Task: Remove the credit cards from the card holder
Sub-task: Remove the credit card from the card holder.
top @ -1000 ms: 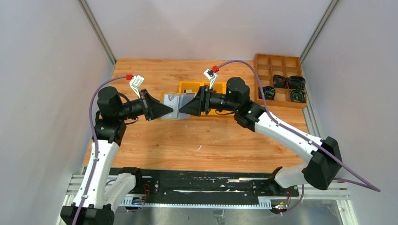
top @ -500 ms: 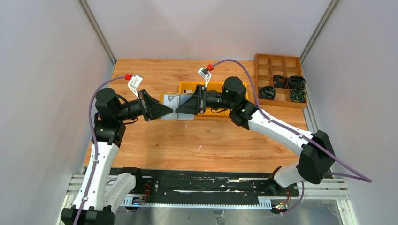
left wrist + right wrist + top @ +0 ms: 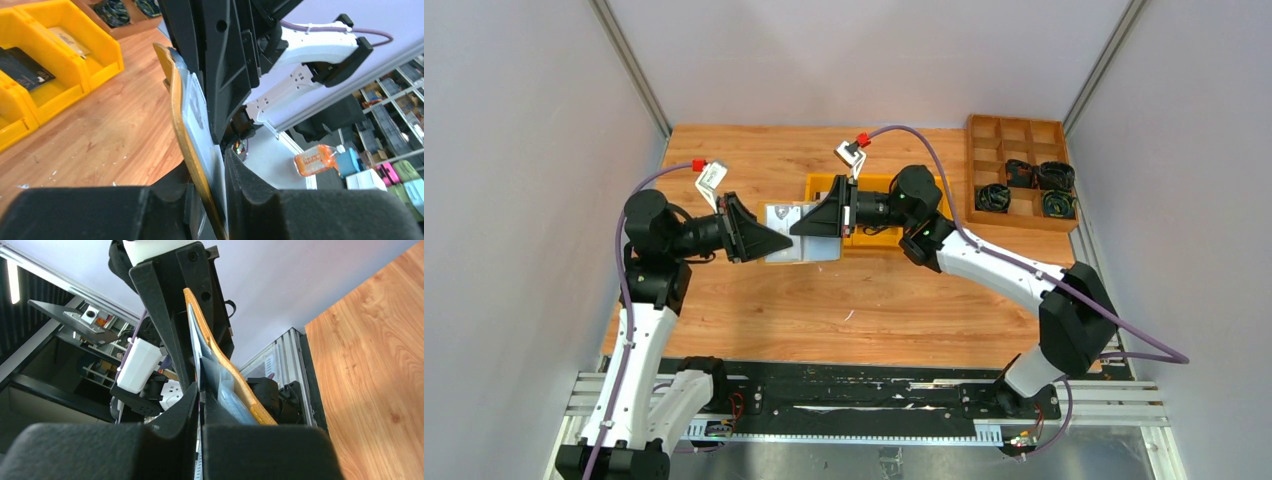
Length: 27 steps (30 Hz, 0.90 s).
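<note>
Right tool [image 3: 200, 412] farther left, pinching credit card [image 3: 194, 355]; left tool [image 3: 210, 172] pinching card holder [image 3: 175, 100] edge.

A wooden table [image 3: 824, 310] forms the work surface. Yellow bins [image 3: 75, 55] stand side by side on it towards the far edge. One bin holds a flat black block [image 3: 22, 70]; the adjacent bin holds a pale slip [image 3: 70, 41]. A brown divided tray [image 3: 1019, 128] lies at the far right corner, apart from the bins. Four dark round items [image 3: 1056, 176] sit in its nearer compartments, one per compartment. Grey wall panels [image 3: 524, 150] enclose three sides. In the left wrist view, an orange bottle [image 3: 320, 160] stands upright beyond the table
</note>
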Each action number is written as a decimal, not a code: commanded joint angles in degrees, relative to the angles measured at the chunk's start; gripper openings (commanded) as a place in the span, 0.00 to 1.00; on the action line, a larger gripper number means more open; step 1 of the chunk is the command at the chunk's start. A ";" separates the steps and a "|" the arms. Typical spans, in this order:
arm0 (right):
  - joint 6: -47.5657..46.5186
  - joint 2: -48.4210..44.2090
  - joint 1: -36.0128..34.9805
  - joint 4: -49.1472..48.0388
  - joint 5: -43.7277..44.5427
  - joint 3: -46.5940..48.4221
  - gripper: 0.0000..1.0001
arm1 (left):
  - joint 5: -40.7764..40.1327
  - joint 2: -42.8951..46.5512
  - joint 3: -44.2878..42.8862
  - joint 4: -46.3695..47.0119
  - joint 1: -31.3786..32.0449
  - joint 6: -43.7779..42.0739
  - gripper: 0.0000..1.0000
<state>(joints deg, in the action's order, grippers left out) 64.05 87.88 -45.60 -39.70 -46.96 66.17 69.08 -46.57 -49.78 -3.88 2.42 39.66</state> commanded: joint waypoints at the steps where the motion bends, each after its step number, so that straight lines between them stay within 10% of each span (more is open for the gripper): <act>1: 4.57 0.59 0.11 -8.70 0.00 0.62 0.01 | 8.42 1.02 -0.18 1.31 0.75 1.88 0.26; 16: 4.60 -6.47 1.85 -11.23 -2.25 -8.55 0.01 | 10.57 -3.25 -10.07 -18.15 0.76 -12.70 0.05; 21: 6.79 -5.86 1.85 -14.03 -3.02 -7.36 0.27 | 10.74 -2.93 -10.07 -18.25 0.75 -12.34 0.04; 27: 10.07 -4.14 1.80 -18.33 -2.75 -6.24 0.19 | 10.47 -2.80 -10.41 -18.16 0.81 -12.24 0.04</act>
<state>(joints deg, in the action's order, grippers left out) 71.40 83.18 -44.51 -52.49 -48.58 58.87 78.15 -50.30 -58.17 -22.00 3.33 27.97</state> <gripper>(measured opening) 0.198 0.096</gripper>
